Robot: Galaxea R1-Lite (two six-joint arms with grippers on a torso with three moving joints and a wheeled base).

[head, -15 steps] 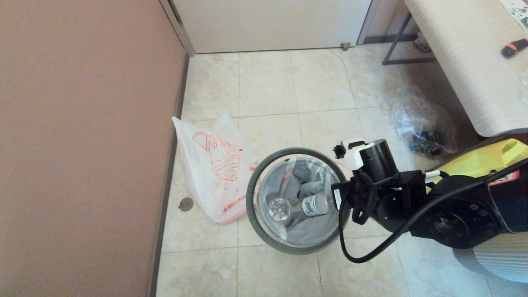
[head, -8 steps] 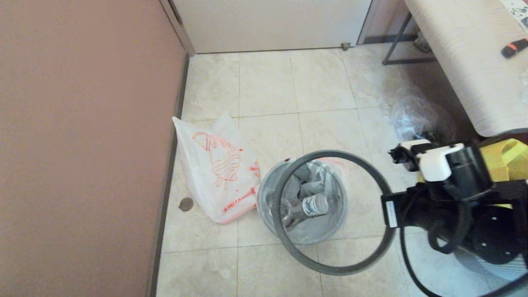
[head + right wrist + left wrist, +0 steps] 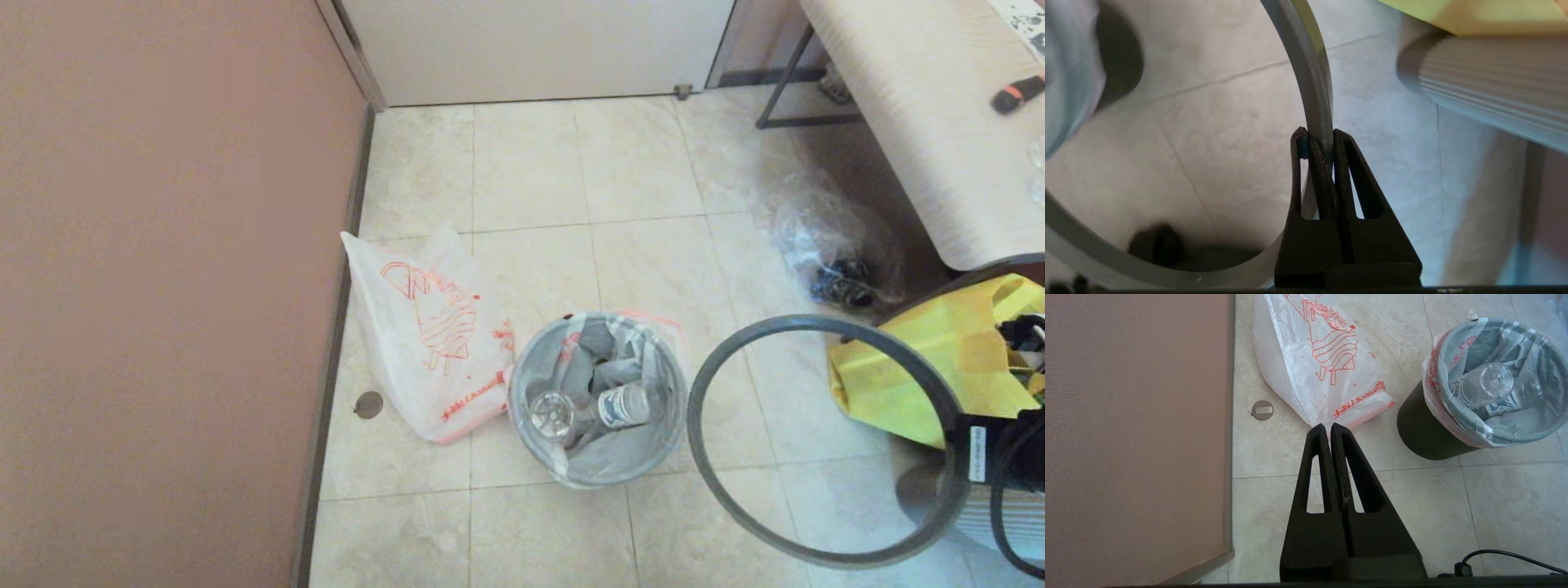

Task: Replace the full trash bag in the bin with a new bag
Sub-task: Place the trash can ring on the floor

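Right tool (image 3: 1319,141) clamped on hoop rim (image 3: 816,327), held apart from bin (image 3: 1423,428). Left tool (image 3: 1329,428) closed, empty, above bare floor (image 3: 539,171) beside new bag (image 3: 424,335). Full trash bag (image 3: 645,457) edge folded over bin lip.

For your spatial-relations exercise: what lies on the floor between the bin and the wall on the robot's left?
The new bag lies there, touching the bin and near the wall; the head view shows it.
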